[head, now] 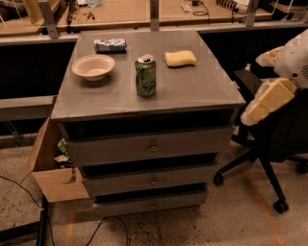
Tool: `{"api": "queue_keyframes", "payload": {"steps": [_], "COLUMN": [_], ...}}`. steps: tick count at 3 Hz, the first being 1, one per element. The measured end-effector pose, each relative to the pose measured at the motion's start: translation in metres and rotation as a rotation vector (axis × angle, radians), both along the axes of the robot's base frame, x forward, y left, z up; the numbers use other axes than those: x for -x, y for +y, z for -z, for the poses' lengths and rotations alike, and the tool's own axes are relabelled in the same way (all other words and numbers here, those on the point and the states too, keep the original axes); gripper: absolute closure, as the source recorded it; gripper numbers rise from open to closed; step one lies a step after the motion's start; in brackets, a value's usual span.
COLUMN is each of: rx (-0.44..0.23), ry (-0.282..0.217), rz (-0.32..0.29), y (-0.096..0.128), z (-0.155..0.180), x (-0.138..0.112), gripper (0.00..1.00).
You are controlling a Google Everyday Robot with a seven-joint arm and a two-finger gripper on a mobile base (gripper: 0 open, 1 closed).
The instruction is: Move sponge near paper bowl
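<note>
The pale yellow sponge (pixel 180 58) lies flat on the grey cabinet top (pixel 192 91), at the back right. The off-white paper bowl (pixel 93 67) sits at the back left, upright and empty. A green can (pixel 145 75) stands between them, slightly nearer the front. My gripper (pixel 266 79) hangs off the cabinet's right side, higher than its top, well right of the sponge. Its pale yellow fingers (pixel 267 100) stand apart with nothing between them.
A blue-and-silver can lies on its side behind the bowl. The cabinet has three drawers (pixel 153 147). A black office chair (pixel 274 139) stands right of it, under my gripper. An open cardboard box (pixel 50 168) sits at the lower left. A wooden desk (pixel 125 14) lies behind.
</note>
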State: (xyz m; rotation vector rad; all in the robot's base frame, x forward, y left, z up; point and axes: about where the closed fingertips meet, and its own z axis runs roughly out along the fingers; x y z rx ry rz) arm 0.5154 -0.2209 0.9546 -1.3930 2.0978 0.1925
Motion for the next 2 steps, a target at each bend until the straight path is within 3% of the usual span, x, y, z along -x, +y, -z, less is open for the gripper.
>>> {"api": "queue_keyframes", "payload": {"steps": [1, 2], "rx": [-0.204, -0.346], "ry": [-0.040, -0.046], "rz": [0.121, 0.277], "y": [-0.004, -0.003], "z": [0.015, 0.041], "x": [-0.048, -0.091], "gripper": [0.00, 0.00]}}
